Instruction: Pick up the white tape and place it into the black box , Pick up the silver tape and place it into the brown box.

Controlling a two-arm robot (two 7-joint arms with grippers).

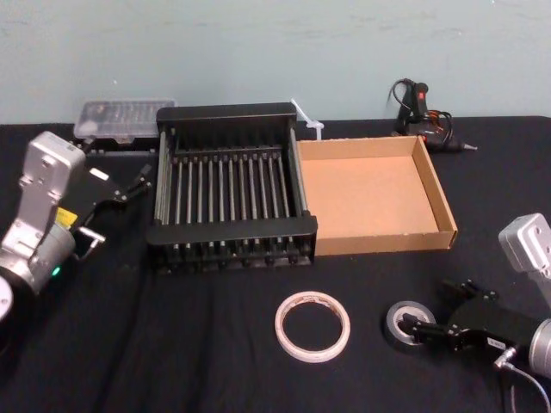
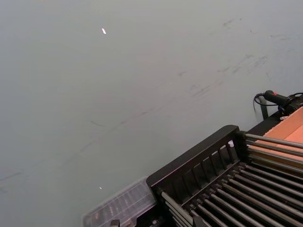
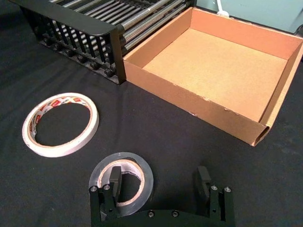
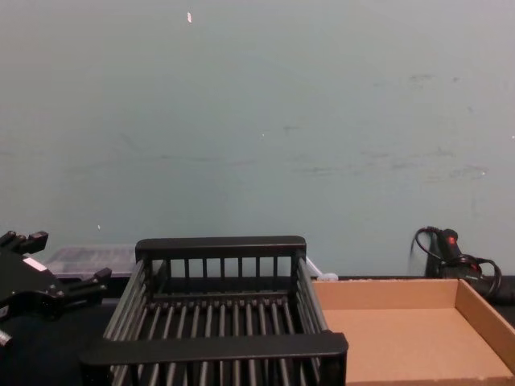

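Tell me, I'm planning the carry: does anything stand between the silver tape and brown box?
Nothing visible does. Bare black cloth runs from the silver tape, at the open right gripper, to the brown box; only its low near wall needs clearing. The white tape lies leftward, the left gripper beside the black box.

The right gripper reaches low, fingers spread wide, wrist behind them — the left gripper hangs likewise parted.

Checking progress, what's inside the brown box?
Only bare cardboard floor shows inside the brown box; its near wall hides a thin strip. The silver tape lies outside, at the open right pincer.
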